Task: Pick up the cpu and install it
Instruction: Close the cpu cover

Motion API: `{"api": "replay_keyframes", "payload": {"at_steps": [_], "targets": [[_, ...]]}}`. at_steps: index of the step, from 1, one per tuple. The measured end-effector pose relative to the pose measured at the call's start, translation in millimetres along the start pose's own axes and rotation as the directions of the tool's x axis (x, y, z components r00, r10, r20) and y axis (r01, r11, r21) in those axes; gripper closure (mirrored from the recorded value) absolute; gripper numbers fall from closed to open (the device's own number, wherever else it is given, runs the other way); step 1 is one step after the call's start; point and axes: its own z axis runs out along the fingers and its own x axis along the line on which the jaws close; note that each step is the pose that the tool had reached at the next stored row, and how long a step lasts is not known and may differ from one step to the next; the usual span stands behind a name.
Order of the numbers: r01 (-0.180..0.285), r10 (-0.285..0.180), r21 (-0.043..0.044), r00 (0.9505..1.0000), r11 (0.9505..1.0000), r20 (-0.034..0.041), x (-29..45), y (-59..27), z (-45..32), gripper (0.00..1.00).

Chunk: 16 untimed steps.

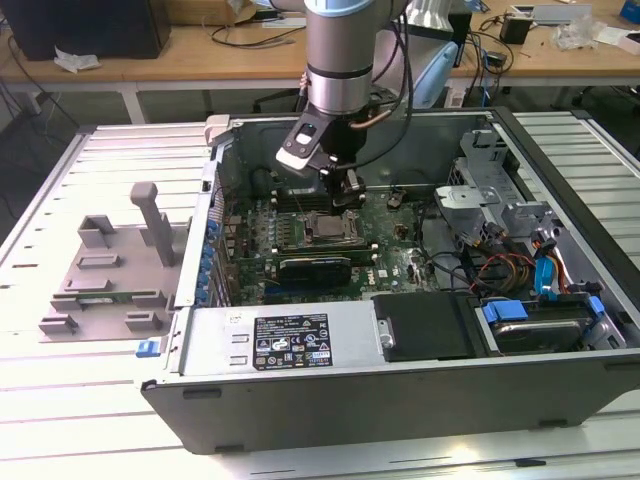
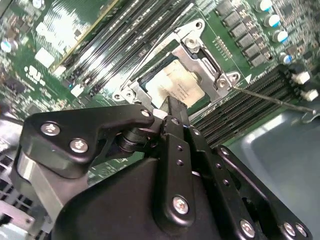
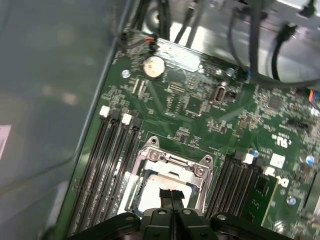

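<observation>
Arm (image 1: 338, 50): silver-grey cylindrical wrist segment with a dark band at its lower rim. Pale grey box (image 1: 303, 145) just below the arm's cylinder, dark cable (image 1: 392, 62) beside it. Gripper (image 2: 172, 107): matte black linkage plates with rounded edges and silver screw heads (image 2: 180, 205).

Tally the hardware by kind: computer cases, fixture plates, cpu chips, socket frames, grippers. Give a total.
Open grey metal computer case: 1
Grey plastic fixture plate with upright blocks: 1
Small square silver-topped cpu: 1
Silver metal socket frame: 1
Black gripper: 1
Total: 5
</observation>
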Motion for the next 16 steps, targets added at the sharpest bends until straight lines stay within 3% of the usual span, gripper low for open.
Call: {"api": "replay_keyframes", "payload": {"at_steps": [4, 8, 9, 10, 14, 15, 16], "targets": [[0.093, -0.093, -0.0013, 0.9957, 0.9957, 0.0009, 0.0, 0.0, 0.2, 0.89], [0.167, -0.167, -0.0025, 0.9859, 0.9859, 0.0015, 0.0, 0.0, 0.4, 0.89], [0.189, -0.189, -0.0028, 0.9820, 0.9820, 0.0018, 0.0, 0.0, 0.5, 0.89], [0.229, -0.229, -0.0034, 0.9734, 0.9734, 0.0021, 0.0, 0.0, 0.6, 0.89], [0.302, -0.302, -0.0046, 0.9533, 0.9533, 0.0028, 0.0, 0.0, 0.8, 0.89], [0.331, -0.331, -0.0050, 0.9437, 0.9437, 0.0031, 0.0, 0.0, 0.8, 0.89], [0.348, -0.348, -0.0053, 0.9374, 0.9373, 0.0032, 0.0, 0.0, 0.9, 0.89]]}}
